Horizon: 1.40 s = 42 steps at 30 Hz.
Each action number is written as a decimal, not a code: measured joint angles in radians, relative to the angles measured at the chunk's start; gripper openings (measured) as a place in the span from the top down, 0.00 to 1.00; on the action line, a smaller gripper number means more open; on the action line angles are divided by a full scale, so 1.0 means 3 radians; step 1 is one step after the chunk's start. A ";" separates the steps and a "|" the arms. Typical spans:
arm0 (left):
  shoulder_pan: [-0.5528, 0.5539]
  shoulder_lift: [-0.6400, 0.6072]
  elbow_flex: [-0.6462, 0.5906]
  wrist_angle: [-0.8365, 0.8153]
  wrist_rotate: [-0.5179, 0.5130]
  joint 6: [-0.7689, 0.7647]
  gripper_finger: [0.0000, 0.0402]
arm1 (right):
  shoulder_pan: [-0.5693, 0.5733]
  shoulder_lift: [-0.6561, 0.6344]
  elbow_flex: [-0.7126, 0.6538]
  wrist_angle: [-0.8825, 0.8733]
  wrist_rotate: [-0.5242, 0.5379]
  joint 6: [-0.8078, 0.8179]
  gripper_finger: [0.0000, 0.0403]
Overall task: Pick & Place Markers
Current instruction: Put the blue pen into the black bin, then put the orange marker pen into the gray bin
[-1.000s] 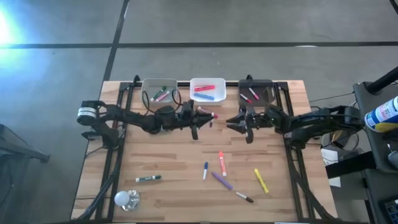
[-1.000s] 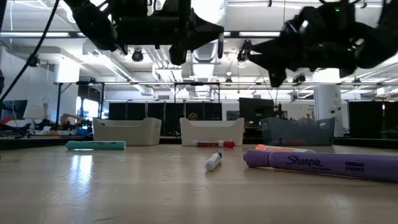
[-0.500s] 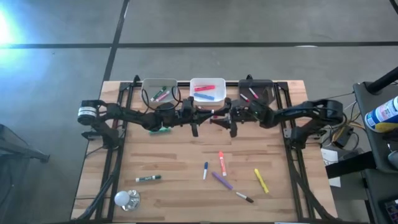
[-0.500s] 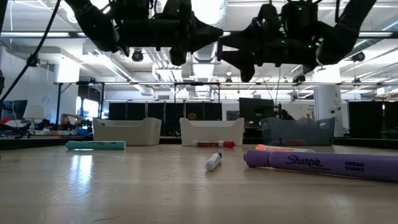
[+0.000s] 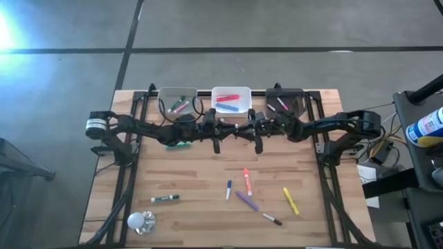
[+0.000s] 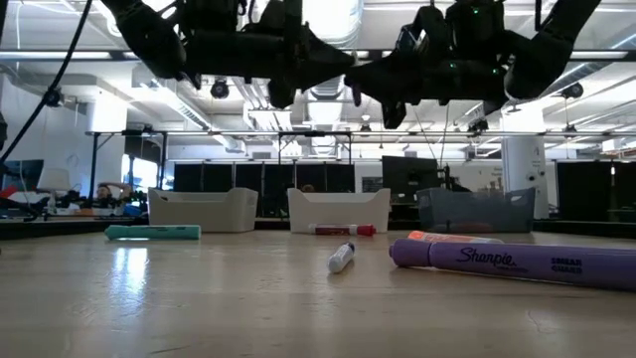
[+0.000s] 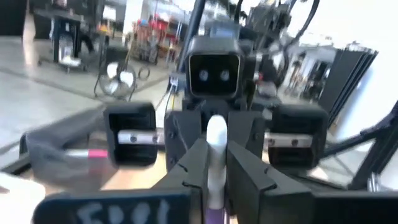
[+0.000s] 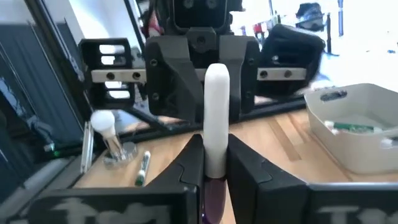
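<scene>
Both grippers meet tip to tip above the table's middle, just in front of the white bin [image 5: 230, 99]. My left gripper [image 5: 223, 130] and my right gripper [image 5: 250, 130] are each shut on one marker [image 8: 216, 118], which has a white barrel and a purple lower end. It stands upright between them, high above the table [image 6: 355, 88]. Other markers lie flat on the wood: green [image 5: 165, 198], blue [image 5: 228, 189], orange [image 5: 246, 181], purple [image 5: 246, 201], yellow [image 5: 290, 200] and a dark one [image 5: 271, 219]. More lie in the bins. My left gripper pinches the marker below its white top between its two fingers, coming level from the table's left, fingers across the barrel. The marker is lifted clear and upright. My right gripper pinches the same marker below its white top between its two fingers, coming level from the table's right, fingers across the barrel.
A clear bin [image 5: 178, 100] and a black bin [image 5: 285, 102] flank the white one at the far edge. A red marker [image 6: 343, 230] lies before the white bin, and a teal one [image 5: 178, 144] lies under the left arm. A light bulb [image 5: 140, 221] sits near the left corner.
My right gripper has swung toward the table's left, from in front of the black bin to the left gripper's tip, and its fingers have come around the marker. The left gripper and the marker have stayed in place.
</scene>
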State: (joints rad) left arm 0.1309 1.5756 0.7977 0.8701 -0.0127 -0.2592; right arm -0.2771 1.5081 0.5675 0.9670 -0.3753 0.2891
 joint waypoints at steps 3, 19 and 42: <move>0.0029 -0.0185 -0.0010 -0.0405 -0.0053 0.0026 0.80 | -0.0070 -0.0239 0.0008 -0.0478 0.0042 -0.0146 0.91; 0.0021 -0.0773 -0.0066 -0.1924 -0.0126 0.0235 0.70 | -0.1621 -0.0840 0.0723 -0.4074 0.1794 -0.1610 0.91; 0.0011 -0.0773 -0.0508 -0.1764 -0.0126 0.0023 0.70 | -0.2320 0.0360 0.1187 -0.4464 0.1510 -0.1634 0.65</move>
State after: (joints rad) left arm 0.1341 1.3437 0.6452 0.3410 -0.0505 -0.2524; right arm -0.9730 1.6160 0.9237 -0.3721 0.0776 -0.2012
